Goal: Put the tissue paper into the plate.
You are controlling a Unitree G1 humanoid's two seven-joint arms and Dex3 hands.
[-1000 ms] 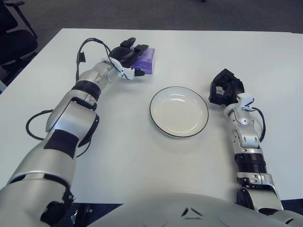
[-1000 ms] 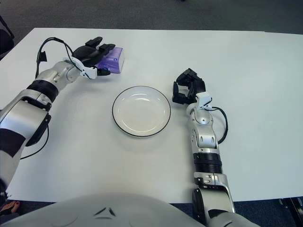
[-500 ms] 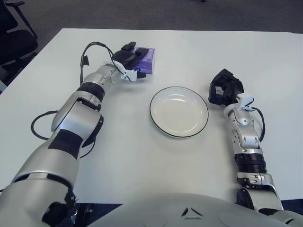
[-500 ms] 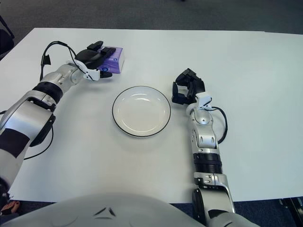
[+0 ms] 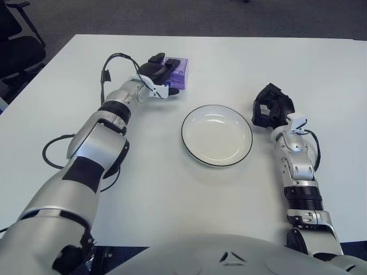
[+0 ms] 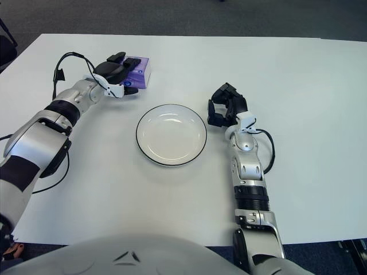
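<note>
White table (image 5: 172, 189): left hand (image 5: 159, 73) on tissue pack (image 5: 179, 73) (purple).

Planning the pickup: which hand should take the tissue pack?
Left. The left hand is already over the tissue pack, beyond the plate; the right hand sits right of the plate, farther from the pack.

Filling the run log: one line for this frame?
left hand: over tissue pack, grasp unclear | right hand: idle right of plate | plate: empty
</note>
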